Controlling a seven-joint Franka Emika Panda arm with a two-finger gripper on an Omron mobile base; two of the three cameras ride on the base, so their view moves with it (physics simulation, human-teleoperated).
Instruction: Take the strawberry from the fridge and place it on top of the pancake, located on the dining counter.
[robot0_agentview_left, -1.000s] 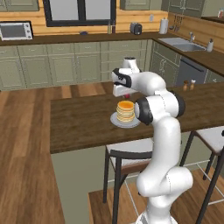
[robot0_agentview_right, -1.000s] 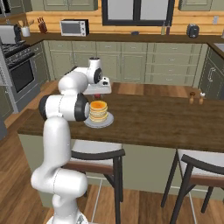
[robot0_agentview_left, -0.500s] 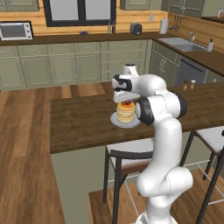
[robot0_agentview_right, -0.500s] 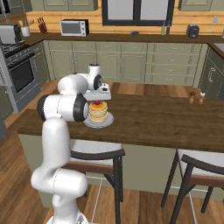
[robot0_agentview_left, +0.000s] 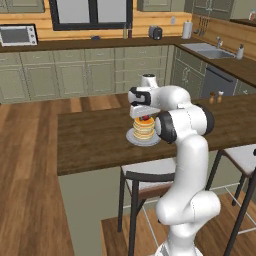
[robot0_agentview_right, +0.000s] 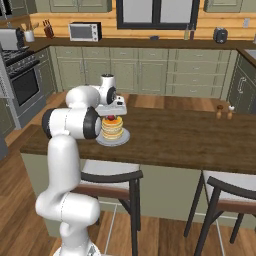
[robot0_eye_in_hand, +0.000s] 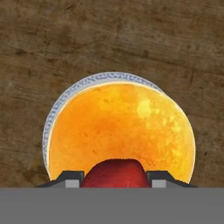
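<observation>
A simulated kitchen with green-grey lower cabinets (robot0_agentview_left: 75, 75) along the back, under a dark-framed window. In front of them runs the dining counter (robot0_agentview_left: 95, 140), a long dark-brown wooden top on a pale base, with bar stools (robot0_agentview_right: 112, 182) tucked against its near side. A white robot arm (robot0_agentview_left: 185, 150) rises from the floor beside the stools and bends forward over the counter.

On the counter sits a round light-grey plate (robot0_agentview_left: 131, 138) carrying the pancake (robot0_agentview_left: 143, 130), a short golden stack. In the right base view the same stack (robot0_agentview_right: 112, 129) sits on its plate near the counter's near edge. A pair of small shakers (robot0_agentview_right: 224, 111) stands well apart from it, towards the far end of the counter.

The gripper (robot0_agentview_left: 144, 116) hangs directly above the stack, pointing straight down. In the hand view, its two dark fingertips (robot0_eye_in_hand: 72, 179) sit close on either side of the strawberry (robot0_eye_in_hand: 115, 173), a small rounded red berry, and press against it, so the pincer is narrowed to the berry's width and has hold of it. The berry is over the near part of the top pancake (robot0_eye_in_hand: 120, 131), whose rim and a sliver of plate (robot0_eye_in_hand: 57, 109) show around it. In the base views the strawberry (robot0_agentview_right: 110, 118) shows as a red speck just at the top of the stack; whether it already touches the pancake cannot be told.
</observation>
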